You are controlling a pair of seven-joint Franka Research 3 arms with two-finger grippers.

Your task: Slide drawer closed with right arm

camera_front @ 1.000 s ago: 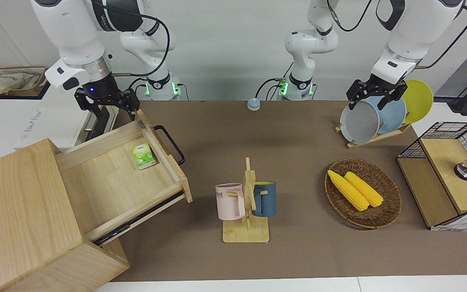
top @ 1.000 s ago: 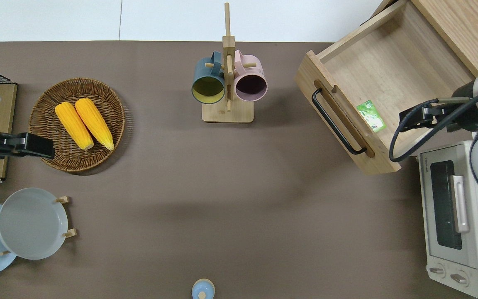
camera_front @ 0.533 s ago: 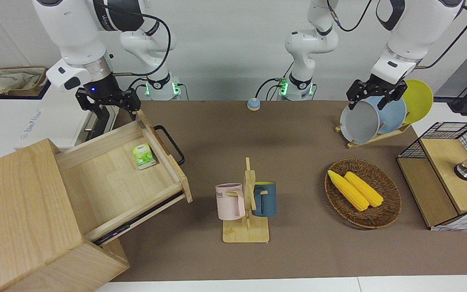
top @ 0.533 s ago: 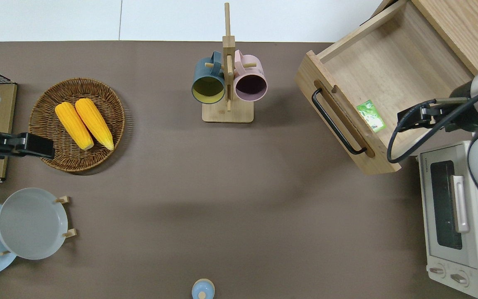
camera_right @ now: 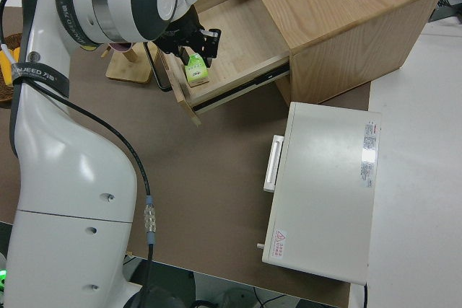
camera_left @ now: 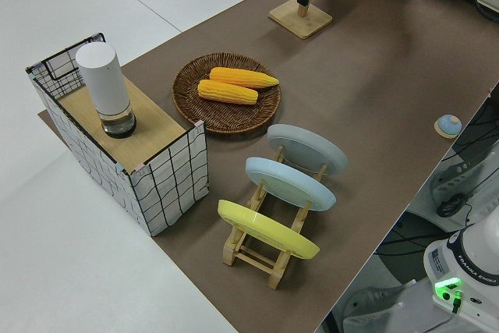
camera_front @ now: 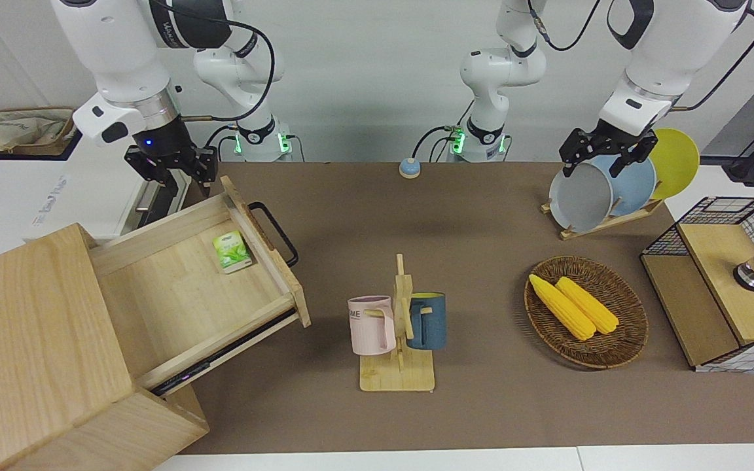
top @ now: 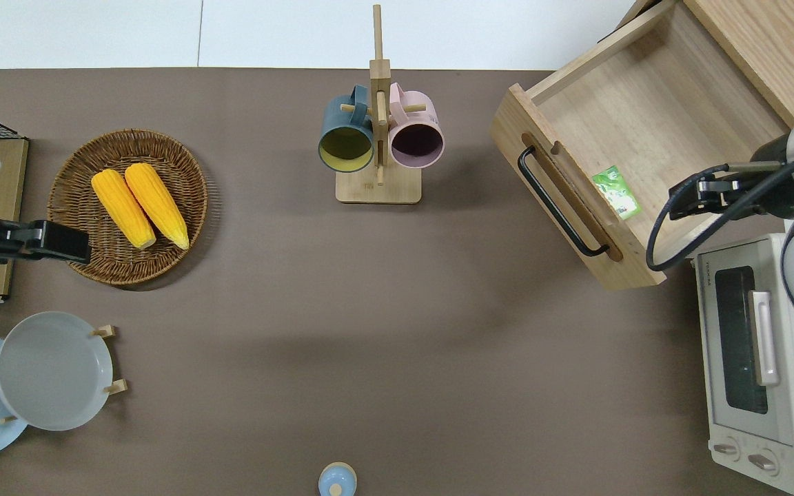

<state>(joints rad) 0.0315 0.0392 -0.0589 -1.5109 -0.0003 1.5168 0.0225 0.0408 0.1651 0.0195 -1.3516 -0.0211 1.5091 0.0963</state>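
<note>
Front view | right end effector (camera_front: 169,171) open, empty, still over the drawer | drawer (camera_front: 220,275) unmoved, open

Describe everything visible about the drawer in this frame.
The drawer is wide, shallow, light wood, pulled far out of its cabinet at the right arm's end of the table. A black bow handle sits on its front panel. A small green packet lies inside beside that panel. Nothing touches the handle.
</note>
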